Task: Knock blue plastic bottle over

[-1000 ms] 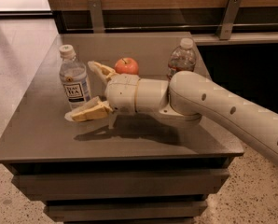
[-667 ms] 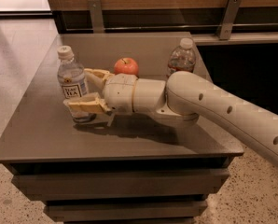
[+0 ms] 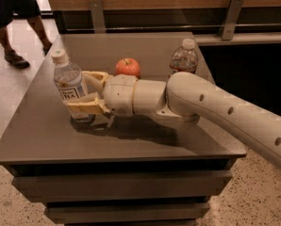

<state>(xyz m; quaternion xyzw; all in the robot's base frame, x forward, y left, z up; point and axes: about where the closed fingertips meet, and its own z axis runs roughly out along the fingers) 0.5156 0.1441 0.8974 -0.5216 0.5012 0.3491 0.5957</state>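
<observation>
The blue plastic bottle [image 3: 69,84] is seen standing on the grey table [image 3: 46,135], toward its 9 o'clock side, with the white cap leaned slightly to 11 o'clock. The gripper [image 3: 79,91] is placed around the bottle's lower part with its fingers closing in on it. One finger [image 3: 86,106] is at 6 o'clock of the bottle and the other at 3 o'clock. A red apple [image 3: 128,67] is found at 12 o'clock of the wrist, and a water bottle [image 3: 183,58] at 2 o'clock.

The gripper [image 3: 80,92] straddles the blue plastic bottle [image 3: 67,76] — its near finger [image 3: 86,107] covers part of the lower body, and its far fingertip vanishes behind the bottle. The arm [image 3: 225,112] runs off the right edge — a second bottle [image 3: 184,58] loses its foot behind it.
</observation>
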